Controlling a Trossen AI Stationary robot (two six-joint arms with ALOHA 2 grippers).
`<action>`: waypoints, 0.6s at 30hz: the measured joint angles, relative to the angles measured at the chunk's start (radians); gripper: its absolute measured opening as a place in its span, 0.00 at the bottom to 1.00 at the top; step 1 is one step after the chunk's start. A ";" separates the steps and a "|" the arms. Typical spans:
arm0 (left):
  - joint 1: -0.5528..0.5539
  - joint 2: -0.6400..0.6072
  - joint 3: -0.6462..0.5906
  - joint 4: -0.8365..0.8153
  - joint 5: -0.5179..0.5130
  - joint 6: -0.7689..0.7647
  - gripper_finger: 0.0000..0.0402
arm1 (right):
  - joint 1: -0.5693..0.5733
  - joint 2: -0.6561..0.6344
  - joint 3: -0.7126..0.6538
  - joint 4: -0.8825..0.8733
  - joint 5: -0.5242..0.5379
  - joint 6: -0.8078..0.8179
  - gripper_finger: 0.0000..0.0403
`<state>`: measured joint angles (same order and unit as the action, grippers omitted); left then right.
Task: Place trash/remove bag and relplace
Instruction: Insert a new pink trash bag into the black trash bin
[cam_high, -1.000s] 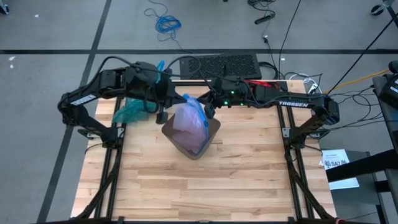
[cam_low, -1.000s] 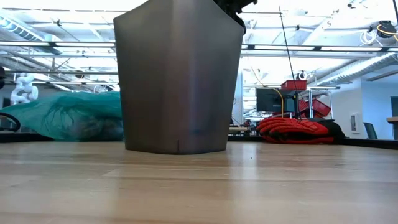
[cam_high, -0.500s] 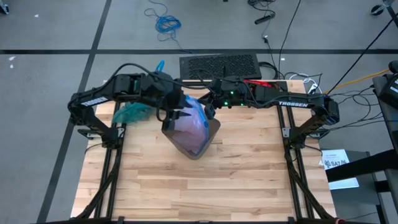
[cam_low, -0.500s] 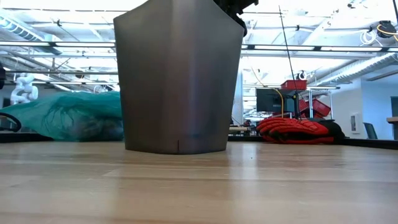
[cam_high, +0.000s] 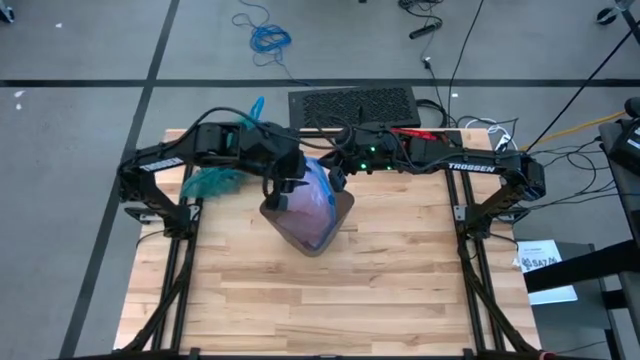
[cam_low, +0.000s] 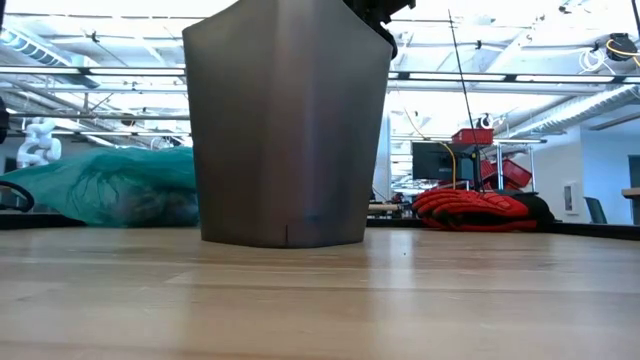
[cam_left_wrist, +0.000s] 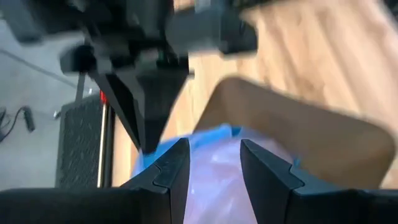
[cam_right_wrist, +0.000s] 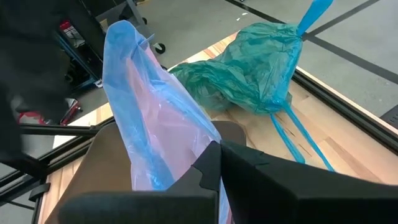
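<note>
Replacement of the liner is the step in hand, as I judge it: the thin translucent teal plastic bag (cam_high: 212, 181) with bright blue drawstring ties already lies tied off on the counter (cam_high: 400, 270) at upper left of the high view, just left of the dark grey tapered bin (cam_high: 340, 212), and a pale pink-lilac translucent bag with a blue edge (cam_high: 308, 200) sits bunched in the bin's mouth near the frame's centre. The right claw (cam_high: 333, 183), pressed together, pinches the blue edge of that new bag at the bin's upper rim; its own wrist view shows the film rising from between its fingers. The left claw (cam_high: 283, 190) hangs spread just at the left side of the bunched film, gripping nothing that I can see. The next move likely calls for the left claw to close on the opposite blue edge so the two can stretch the mouth over the rim. The teal bag's long axis runs from lower left to upper right in the high view, its blue tie pointing toward the frame's top. The new bag stands roughly upright, its gathered blue tip uppermost.
</note>
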<state>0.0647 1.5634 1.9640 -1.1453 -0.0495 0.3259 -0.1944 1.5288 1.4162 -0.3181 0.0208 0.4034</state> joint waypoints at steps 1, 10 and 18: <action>0.000 0.004 -0.001 -0.020 -0.013 0.003 0.35 | 0.000 0.000 0.000 0.000 0.000 0.000 0.00; 0.000 0.058 -0.001 -0.077 -0.119 0.002 0.35 | 0.006 0.000 0.000 0.016 0.000 0.000 0.00; -0.002 0.086 -0.001 -0.103 -0.125 -0.006 0.24 | 0.013 0.000 0.000 0.043 -0.003 0.000 0.00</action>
<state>0.0631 1.6497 1.9629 -1.2487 -0.1745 0.3199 -0.1818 1.5284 1.4162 -0.2756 0.0179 0.4037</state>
